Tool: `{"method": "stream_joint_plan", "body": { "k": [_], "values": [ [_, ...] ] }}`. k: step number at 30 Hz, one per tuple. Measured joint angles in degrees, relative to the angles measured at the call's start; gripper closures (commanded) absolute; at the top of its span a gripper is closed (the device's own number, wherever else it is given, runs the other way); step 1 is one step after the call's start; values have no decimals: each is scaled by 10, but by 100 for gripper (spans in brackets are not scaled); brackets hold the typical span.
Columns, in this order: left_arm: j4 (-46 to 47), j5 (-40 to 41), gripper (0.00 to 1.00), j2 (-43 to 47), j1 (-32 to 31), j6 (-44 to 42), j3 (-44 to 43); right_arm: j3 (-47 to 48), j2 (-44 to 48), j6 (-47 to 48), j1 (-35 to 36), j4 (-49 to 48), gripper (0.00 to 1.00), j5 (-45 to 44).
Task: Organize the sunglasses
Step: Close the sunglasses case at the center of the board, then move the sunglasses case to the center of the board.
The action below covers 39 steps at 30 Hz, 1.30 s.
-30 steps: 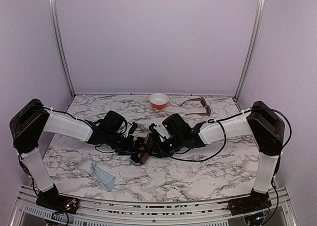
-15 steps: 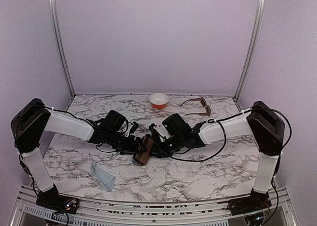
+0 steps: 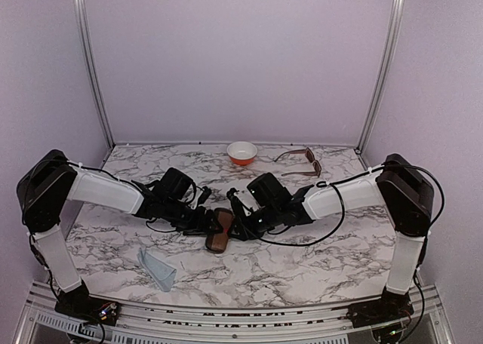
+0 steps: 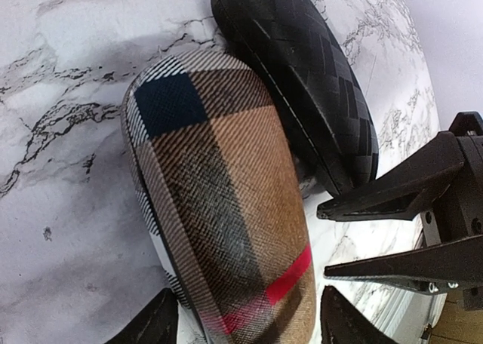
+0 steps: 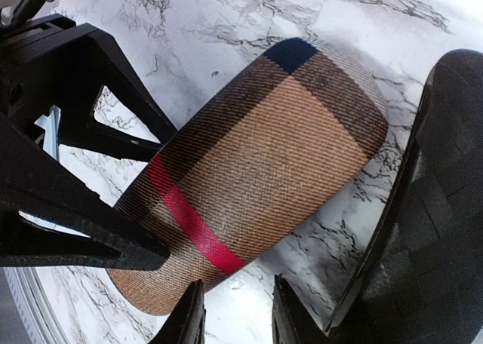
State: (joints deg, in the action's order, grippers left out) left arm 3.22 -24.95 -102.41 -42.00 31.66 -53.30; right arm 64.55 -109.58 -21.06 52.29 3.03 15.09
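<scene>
A brown pair of sunglasses lies at the back right of the marble table, just behind my right arm. In the middle lies a closed brown plaid case with a red stripe. My left gripper straddles its near end, its fingers close against both sides. A black oblong case lies right beside the plaid one. My right gripper stands between the two cases, partly open with only bare marble between its fingers.
An orange bowl with a white inside stands at the back centre. A pale blue see-through pouch lies at the front left. Metal frame posts rise at both back corners, and the two wrists nearly meet over the cases.
The plaid case stood tilted up a second ago and now lies flat. My left jaws have narrowed round it. The right gripper has barely moved.
</scene>
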Motion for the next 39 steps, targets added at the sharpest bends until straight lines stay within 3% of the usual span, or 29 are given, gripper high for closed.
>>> {"method": "stream_joint_plan", "body": {
  "k": [4,6,15,27,39],
  "values": [
    [-1,5,15,3,-1,1,0,0,0,0,0,0,67,0],
    [-2,11,13,12,-2,-1,3,0,0,0,0,0,66,-1],
    [-15,52,20,70,-4,-13,14,2,0,1,0,1,58,-2],
    [-28,60,21,78,-11,-14,37,23,-11,-14,2,-12,59,19],
    [-79,153,20,176,-4,-13,68,73,-77,-36,28,-39,59,66]
  ]
}}
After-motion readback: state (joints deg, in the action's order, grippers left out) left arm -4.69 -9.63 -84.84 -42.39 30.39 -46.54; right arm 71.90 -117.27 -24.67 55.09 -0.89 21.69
